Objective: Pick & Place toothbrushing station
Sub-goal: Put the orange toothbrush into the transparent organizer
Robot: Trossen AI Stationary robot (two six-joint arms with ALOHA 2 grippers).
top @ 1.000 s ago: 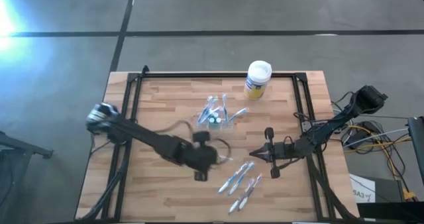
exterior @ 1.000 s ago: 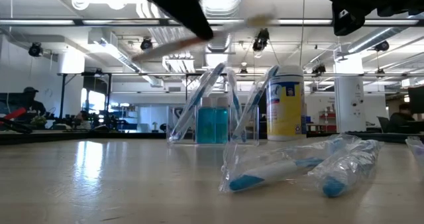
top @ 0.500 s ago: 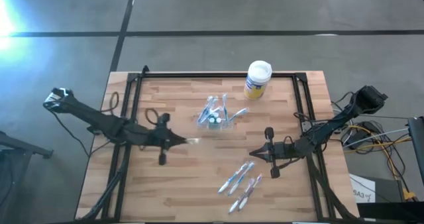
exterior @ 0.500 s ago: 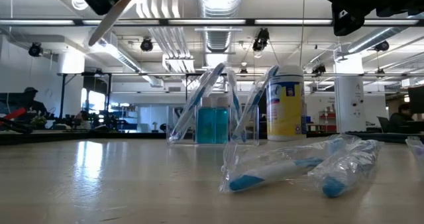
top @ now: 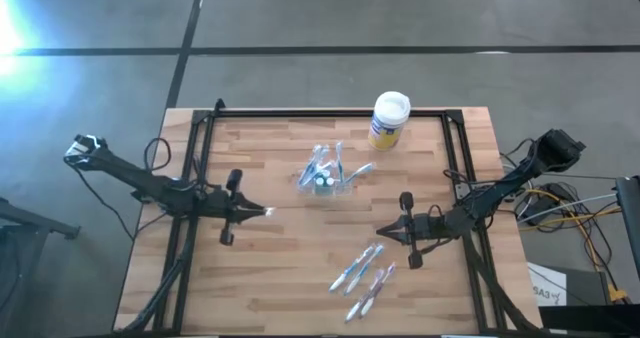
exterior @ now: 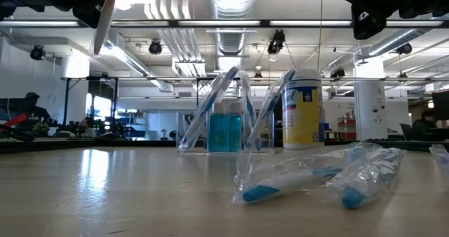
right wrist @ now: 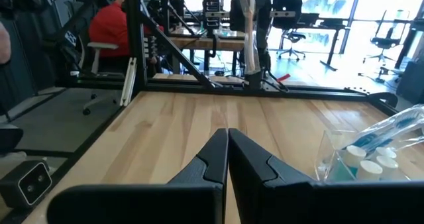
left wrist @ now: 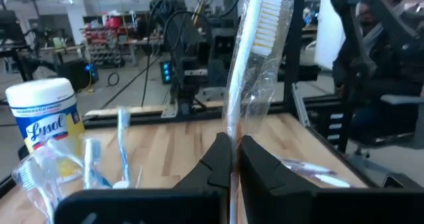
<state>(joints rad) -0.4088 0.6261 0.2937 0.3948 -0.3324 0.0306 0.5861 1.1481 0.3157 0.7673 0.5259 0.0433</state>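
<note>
Nearest the lower edge of the high view, right of centre: loose wrapped toothbrushes (top: 365,276) lying on the wooden table (top: 270,278). Mid-frame left: left gripper (top: 262,212) above the table, jaws clamped on a wrapped toothbrush (left wrist: 255,65) standing up between them. Mid-frame right: right gripper (top: 381,232), jaws shut, holding nothing. Farther up, near the centre: clear toothbrush holder (top: 326,175), upright on the table between the two grippers, with toothbrushes leaning in it. Top, right of centre: yellow canister (top: 388,120) with white lid, near the far edge.
</note>
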